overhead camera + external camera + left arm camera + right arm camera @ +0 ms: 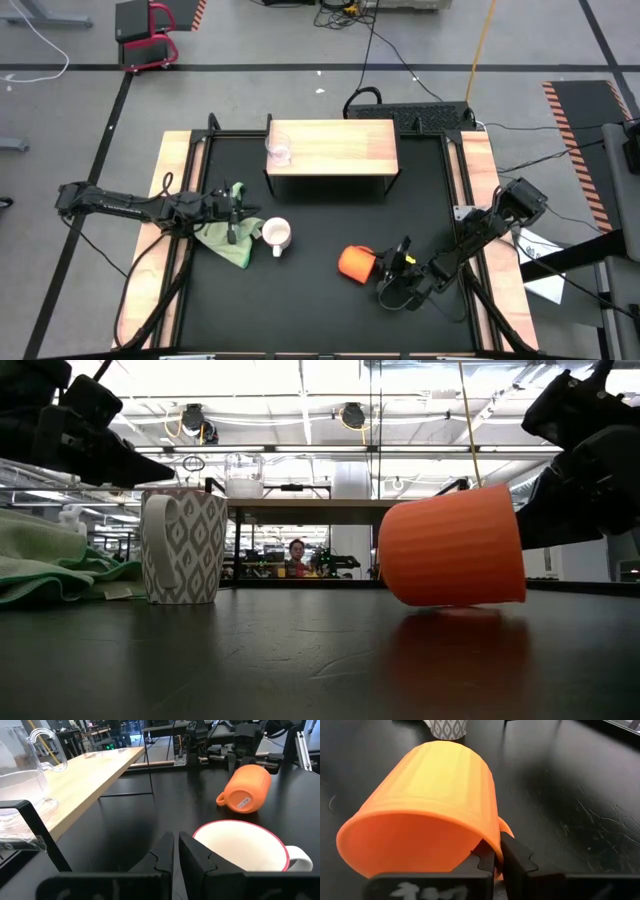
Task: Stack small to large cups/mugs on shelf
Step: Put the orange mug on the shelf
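The orange mug (355, 262) lies tipped on its side on the black table, mouth toward my right gripper (398, 264), which is shut on it. The white mug (277, 235), grey-patterned on the outside (185, 545), stands upright on its base beside the green cloth (228, 240). My left gripper (175, 855) is shut and hovers just left of the white mug's rim (240, 827), touching nothing that shows. The clear glass cup (278, 150) stands on the left end of the wooden shelf (340, 145). My right gripper holds the orange mug by its rim (487, 837), next to the handle (505, 827). One finger is inside the mouth and one outside, slanting down from the table's right side. The mug is tilted on its side (455, 550) and touches the table.
The green cloth lies crumpled under my left arm at the table's left side. The shelf stands on thin black legs at the far middle, with bare wood (350, 140) right of the glass cup. Open black table (320, 310) lies in front of both mugs.
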Robot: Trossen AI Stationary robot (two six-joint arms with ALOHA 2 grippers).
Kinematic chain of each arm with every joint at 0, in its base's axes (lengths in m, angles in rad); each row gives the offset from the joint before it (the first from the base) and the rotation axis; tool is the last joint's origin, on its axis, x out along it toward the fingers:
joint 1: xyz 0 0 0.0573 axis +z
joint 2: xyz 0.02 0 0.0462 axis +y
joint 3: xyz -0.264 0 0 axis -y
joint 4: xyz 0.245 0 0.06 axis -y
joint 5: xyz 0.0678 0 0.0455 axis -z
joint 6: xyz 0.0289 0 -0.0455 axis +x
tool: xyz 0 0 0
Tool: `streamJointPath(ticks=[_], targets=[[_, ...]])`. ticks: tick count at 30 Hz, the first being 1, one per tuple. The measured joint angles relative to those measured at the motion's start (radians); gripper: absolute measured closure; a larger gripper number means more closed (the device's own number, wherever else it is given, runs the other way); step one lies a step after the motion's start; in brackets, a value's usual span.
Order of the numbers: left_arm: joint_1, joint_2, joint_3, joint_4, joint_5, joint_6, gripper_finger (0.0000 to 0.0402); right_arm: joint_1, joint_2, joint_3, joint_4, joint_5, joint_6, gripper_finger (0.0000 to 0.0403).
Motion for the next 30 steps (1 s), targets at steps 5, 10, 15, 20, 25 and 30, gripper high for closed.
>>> streamJointPath(ticks=[5, 10, 15, 20, 25, 30], targets=[[0.000, 0.000, -0.001, -0.011, 0.000, 0.000, 0.0371, 0.000, -0.047, 0.000, 0.000, -0.005, -0.062, 0.0399], [0.000, 0.000, -0.024, -0.004, 0.000, -0.001, 0.0371, -0.002, -0.092, 0.000, -0.001, -0.008, -0.096, 0.0400], [0.000, 0.000, -0.042, 0.025, 0.000, -0.001, 0.0371, -0.042, -0.122, 0.000, -0.002, -0.059, -0.119, 0.0401], [0.000, 0.000, -0.053, 0.042, 0.000, 0.013, 0.0371, -0.095, -0.136, 0.000, 0.001, -0.134, -0.149, 0.0401], [0.000, 0.000, -0.053, 0.044, 0.000, 0.012, 0.0371, -0.125, -0.136, 0.000, -0.004, -0.205, -0.143, 0.0402], [0.000, 0.000, -0.053, 0.044, 0.000, 0.012, 0.0371, -0.152, -0.169, 0.000, -0.014, -0.318, -0.114, 0.0402]])
